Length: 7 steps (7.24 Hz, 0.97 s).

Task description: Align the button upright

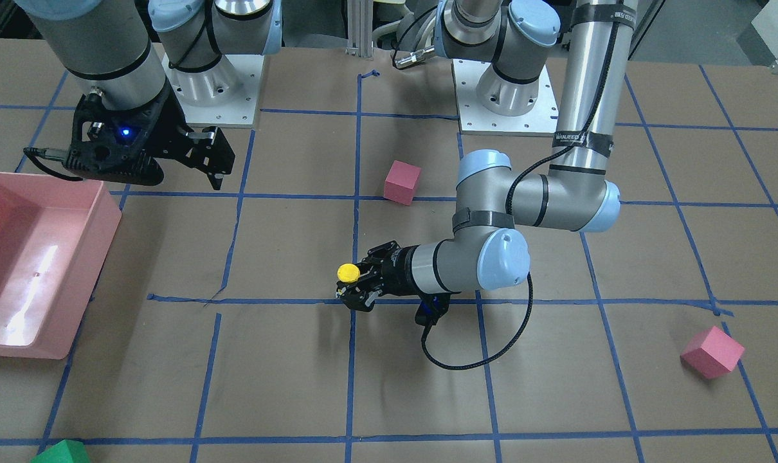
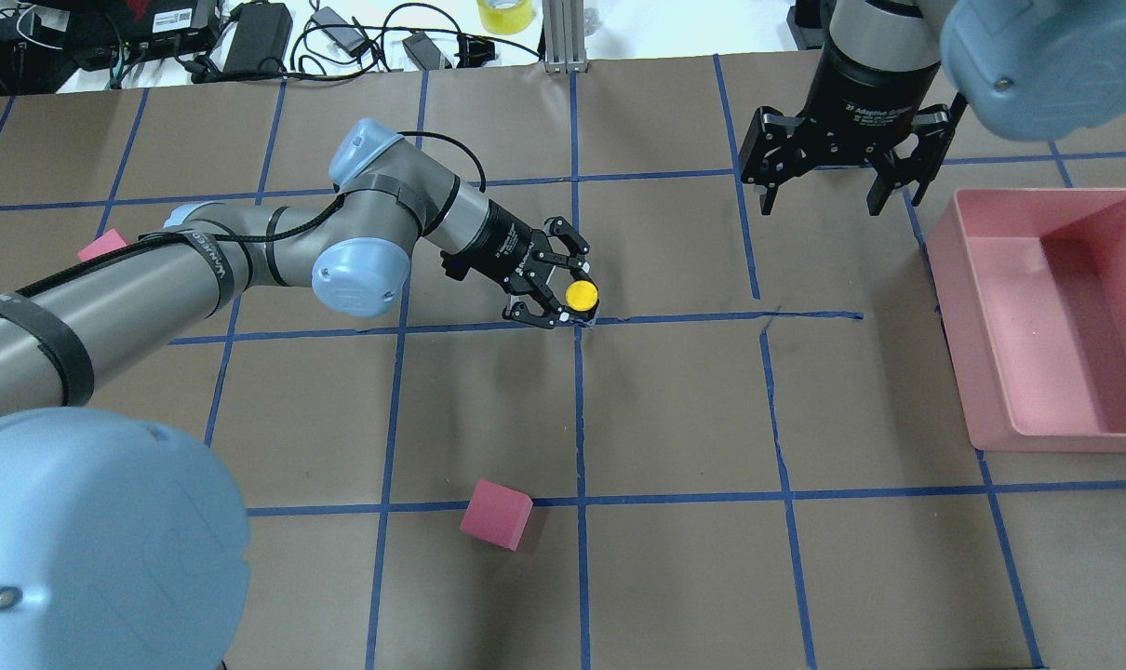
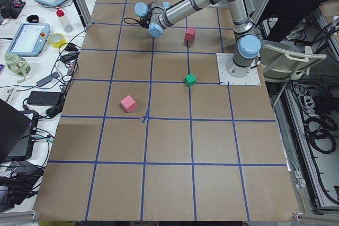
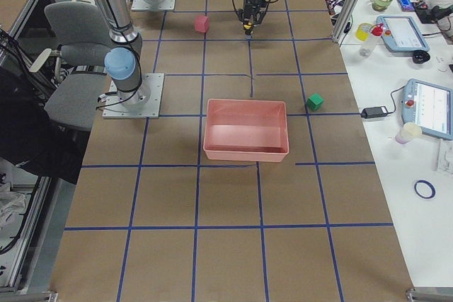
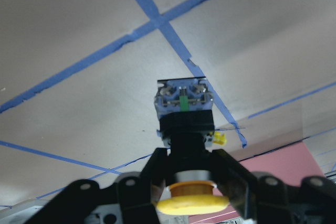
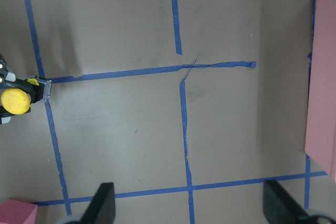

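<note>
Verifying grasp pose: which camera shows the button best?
Left wrist view: the button is close up, with yellow cap, black body and silvery base all visible, held in the left gripper. Overhead and front-facing views show mostly the cap. Right wrist catches it at the frame edge. Side views show it too small to judge.

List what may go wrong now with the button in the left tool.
1. The left tool pinches the button only at the neck under its wide yellow cap, so it may pivot or slip.
2. Its small base is close to blue tape lines; set on a tape edge, it could tip when released.
</note>
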Available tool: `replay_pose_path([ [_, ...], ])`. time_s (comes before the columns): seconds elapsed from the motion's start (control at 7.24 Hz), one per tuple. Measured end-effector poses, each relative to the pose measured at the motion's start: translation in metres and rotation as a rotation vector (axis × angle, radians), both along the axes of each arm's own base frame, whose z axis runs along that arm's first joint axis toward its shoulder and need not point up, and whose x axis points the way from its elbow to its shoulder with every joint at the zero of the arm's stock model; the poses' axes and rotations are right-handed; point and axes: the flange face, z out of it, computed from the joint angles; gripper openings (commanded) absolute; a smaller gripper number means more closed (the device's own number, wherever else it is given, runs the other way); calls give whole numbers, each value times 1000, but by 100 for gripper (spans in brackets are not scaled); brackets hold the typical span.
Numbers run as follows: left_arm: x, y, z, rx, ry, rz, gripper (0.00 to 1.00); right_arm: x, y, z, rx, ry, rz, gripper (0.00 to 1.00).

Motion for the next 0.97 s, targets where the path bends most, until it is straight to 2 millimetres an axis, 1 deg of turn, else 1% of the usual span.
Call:
replay_pose_path([
  [0.14,1,-4,-10,10,0,-1,99,0,0,0,-2,-2,0,99],
  [0.28,1,-6,-14,14,1,0,100,0,0,1,-3,0,2,99],
  [0.41,5,-10,-10,7,2,8,100,0,0,1,-3,4,5,99],
  [0.55,13,-16,-1,-10,2,22,100,-1,0,1,-3,5,6,99],
  [0.69,23,-24,16,-52,-17,28,100,-1,0,1,-2,5,8,99],
  [0.83,30,-29,41,-111,-89,16,100,-1,0,1,-2,6,9,99],
  [0.97,34,-28,72,-171,-179,-11,100,-1,0,1,-2,6,10,99],
])
